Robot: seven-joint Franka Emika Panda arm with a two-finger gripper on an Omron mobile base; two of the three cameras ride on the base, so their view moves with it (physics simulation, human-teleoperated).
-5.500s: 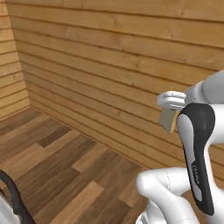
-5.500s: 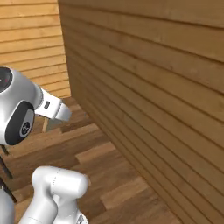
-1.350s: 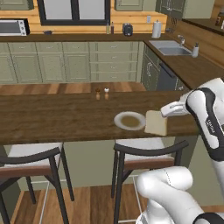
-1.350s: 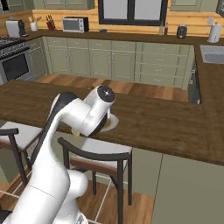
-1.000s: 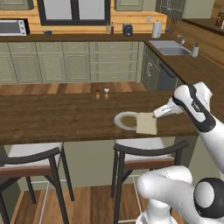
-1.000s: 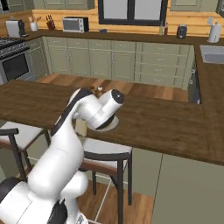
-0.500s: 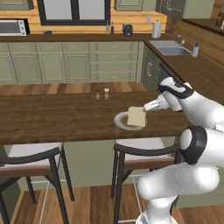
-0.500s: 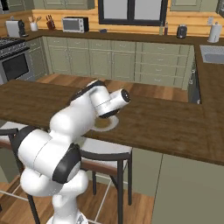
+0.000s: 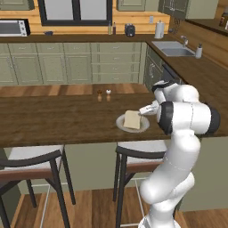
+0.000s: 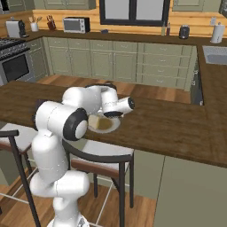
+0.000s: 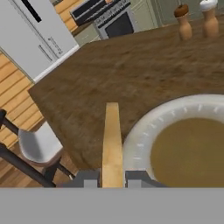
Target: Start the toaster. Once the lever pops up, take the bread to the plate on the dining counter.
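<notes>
plate: round flat light grey-white plate with a faintly ribbed rim, lying on the surface; its middle reads brown in the hand view; nothing lies flat inside it
bread: pale tan, roughly square slice of bread, thin and smooth, seen edge-on in the hand view; it is over the plate, at the plate's 9 o'clock rim in the hand view; cannot tell if it touches the plate
fingers: two small dark fingers clamped on the lower edge of the bread slice, one on each face
arm: white arm with dark joints reaching over the surface; hand at 3 o'clock of the plate in the left base view
surface: long bar counter with dark brown wood-grain top and plain olive-grey front
shakers: two small turned shakers, one brown and one pale-topped, upright on the surface at 10 to 11 o'clock of the plate in the left base view, just beside each other, well apart from the plate
stools: dark-framed stools with pale padded seats tucked under the surface
writing: none legible
</notes>
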